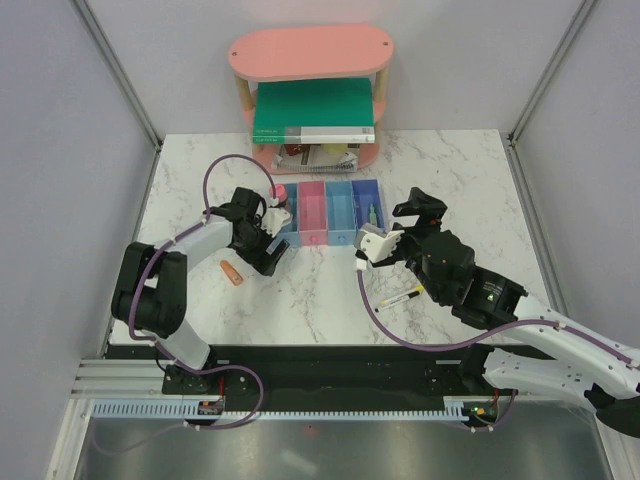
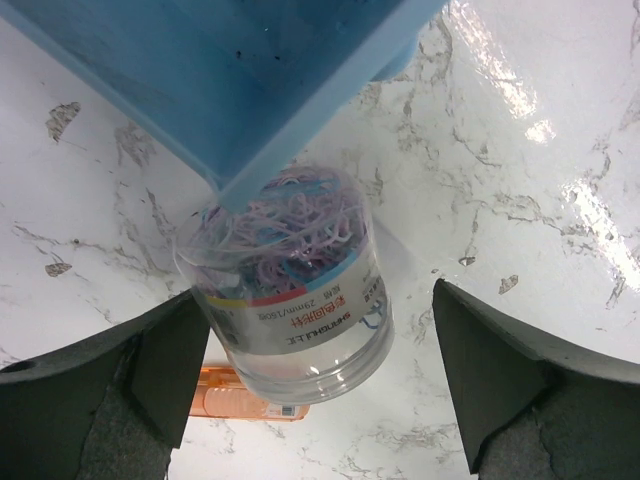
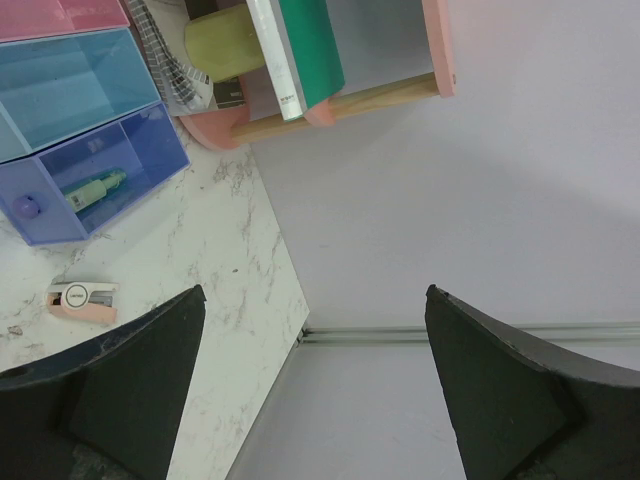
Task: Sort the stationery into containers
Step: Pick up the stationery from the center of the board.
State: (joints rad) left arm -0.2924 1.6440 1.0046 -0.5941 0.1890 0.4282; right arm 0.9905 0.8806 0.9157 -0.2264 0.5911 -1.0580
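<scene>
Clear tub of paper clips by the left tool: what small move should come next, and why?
Probably close the left tool on the clear tub: its fingers stand open on either side of it, and the tub sits outside the blue bin, not yet sorted.

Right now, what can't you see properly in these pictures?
Left wrist view: the top of the clear jar is under the blue bin; the left finger hides part of the orange piece.
Top view: the pen is too small to show detail.
Right wrist view: the top edge cuts off the pink shelf.
</scene>
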